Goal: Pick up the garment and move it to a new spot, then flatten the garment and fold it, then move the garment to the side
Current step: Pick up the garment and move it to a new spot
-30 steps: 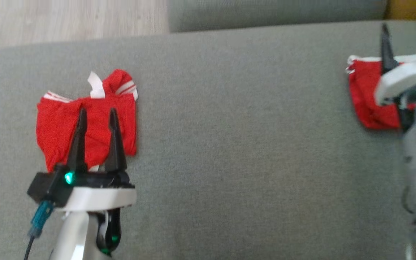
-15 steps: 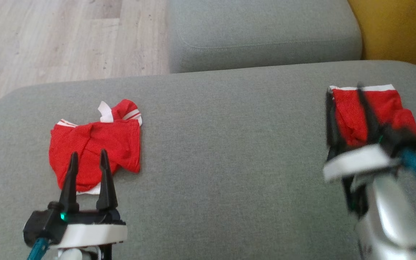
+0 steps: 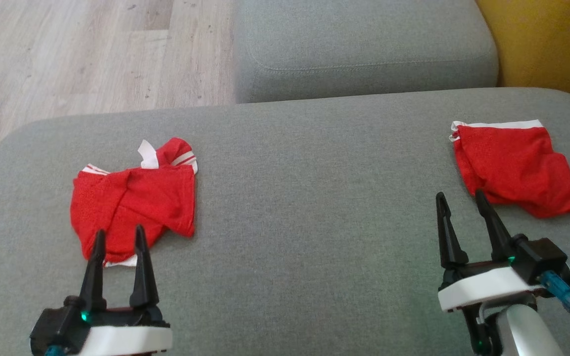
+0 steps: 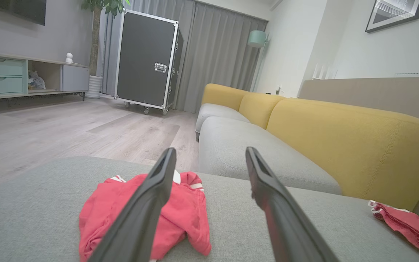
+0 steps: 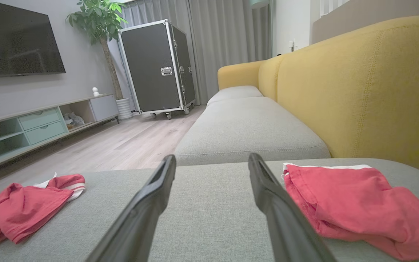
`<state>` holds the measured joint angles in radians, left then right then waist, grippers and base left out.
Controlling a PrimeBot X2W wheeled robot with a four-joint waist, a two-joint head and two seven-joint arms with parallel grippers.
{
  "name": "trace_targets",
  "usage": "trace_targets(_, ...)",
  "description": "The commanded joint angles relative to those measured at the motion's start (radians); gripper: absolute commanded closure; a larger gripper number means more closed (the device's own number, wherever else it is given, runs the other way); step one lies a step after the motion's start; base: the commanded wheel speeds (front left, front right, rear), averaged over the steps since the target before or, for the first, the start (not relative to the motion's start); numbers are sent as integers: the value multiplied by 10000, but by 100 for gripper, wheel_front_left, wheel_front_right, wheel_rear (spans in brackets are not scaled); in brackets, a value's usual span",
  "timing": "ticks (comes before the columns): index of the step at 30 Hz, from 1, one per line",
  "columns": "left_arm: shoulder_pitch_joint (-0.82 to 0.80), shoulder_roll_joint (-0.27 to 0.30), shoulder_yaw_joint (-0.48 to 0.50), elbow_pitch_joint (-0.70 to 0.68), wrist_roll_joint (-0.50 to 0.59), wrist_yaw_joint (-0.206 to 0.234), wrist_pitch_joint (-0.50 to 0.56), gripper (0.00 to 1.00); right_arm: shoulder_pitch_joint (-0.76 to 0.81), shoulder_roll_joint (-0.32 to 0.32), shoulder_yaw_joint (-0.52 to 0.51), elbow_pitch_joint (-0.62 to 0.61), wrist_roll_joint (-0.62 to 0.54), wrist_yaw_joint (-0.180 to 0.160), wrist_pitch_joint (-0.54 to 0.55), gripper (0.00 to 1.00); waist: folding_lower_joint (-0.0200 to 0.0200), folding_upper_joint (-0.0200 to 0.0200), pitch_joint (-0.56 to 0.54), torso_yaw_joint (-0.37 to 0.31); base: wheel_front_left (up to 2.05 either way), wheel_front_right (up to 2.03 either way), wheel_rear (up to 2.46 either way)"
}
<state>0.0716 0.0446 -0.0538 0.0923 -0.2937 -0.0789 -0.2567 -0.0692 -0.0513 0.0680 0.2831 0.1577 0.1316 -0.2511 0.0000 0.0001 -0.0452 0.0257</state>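
Garment (image 3: 131,207) on sofa (image 3: 314,222); second garment (image 3: 512,168) apart

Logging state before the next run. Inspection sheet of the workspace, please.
Surface: grey sofa cushion, flat.
Job's things: left red garment crumpled; right red garment roughly folded, white band at its far edge.
Clutter: nothing seen.
Grippers: left tool open, empty, tips over the left garment's near edge; right tool open, empty, tips by the right garment's near corner.
Cables: blue plug and dark cable at the right tool's base.
Surroundings: wood floor, yellow backrest, black wheeled case, TV.
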Motion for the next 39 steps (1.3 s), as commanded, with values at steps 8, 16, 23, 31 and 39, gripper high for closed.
trace_targets(8, -406, 56, 482, -351, -87, 45, -51, 0, -246, 10, 210, -314, -22, -9, -106, 0, 0, -1, 24, 35, 0, 0, 0)
trace_targets(16, -457, 56, 539, -310, -71, 45, -51, 0, -237, 10, 287, -289, 38, -9, -106, 0, 0, -1, 64, 98, 0, 0, 0)
trace_targets(23, -407, 56, 625, -184, 28, 154, -51, 0, -81, 10, 824, -356, 352, -9, -106, 0, 0, -1, -137, 808, 0, 0, 0)
trace_targets(31, -134, 56, 896, -88, 223, 154, -51, 0, 194, 10, 1455, -285, 844, -9, -106, 0, 0, -1, -482, 1962, 0, 0, 0)
trace_targets(39, 160, 56, 1108, -136, 427, 95, -51, 0, 486, 10, 1936, -222, 1060, -9, -107, 0, 0, -1, -720, 2902, 0, 0, 0)
